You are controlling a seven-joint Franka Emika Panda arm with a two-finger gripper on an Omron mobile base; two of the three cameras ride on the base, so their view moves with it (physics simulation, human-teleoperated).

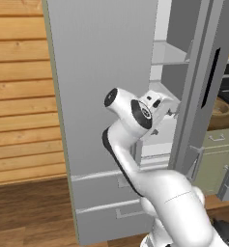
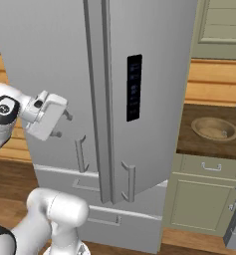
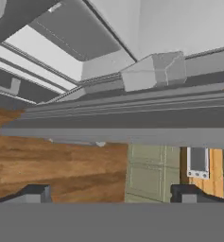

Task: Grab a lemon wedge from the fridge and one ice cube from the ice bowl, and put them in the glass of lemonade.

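While the fridge door stands part open: you are at the opening step of fetching the lemon wedge, by my reading.

Step in hand: your pincer (image 2: 61, 124) sits at the middle left of the right base frame, close against the grey fridge (image 2: 50, 60), holding nothing.

Pincer state: wide apart, both dark fingertips (image 3: 35, 194) spread to the bottom corners of the hand frame with only floor and cabinet between them.

Fridge: tall, flat, matte grey metal; a black panel (image 2: 134, 87) on the right door, vertical bar handles (image 2: 131, 182), two drawers low in frame.

Door gap: in the left base frame, upper right, white shelves (image 1: 166, 53) show past the open door edge.

Lemon wedge: you cannot see it from here; likely somewhere on those shelves, hidden by the door and arm.

Ice bowl: round, shallow, tan, thick-rimmed (image 2: 215, 128), on the dark brown tabletop (image 2: 189, 142) at the middle right of the right base frame.

Glass of lemonade: cannot be made out.

Next move calls for: likely a wider door swing, then a reach onto the shelves once you can pick out the wedge.

Surroundings: wooden plank wall (image 1: 19, 96), wood floor, beige-green cabinets (image 2: 199, 194) with small handles.
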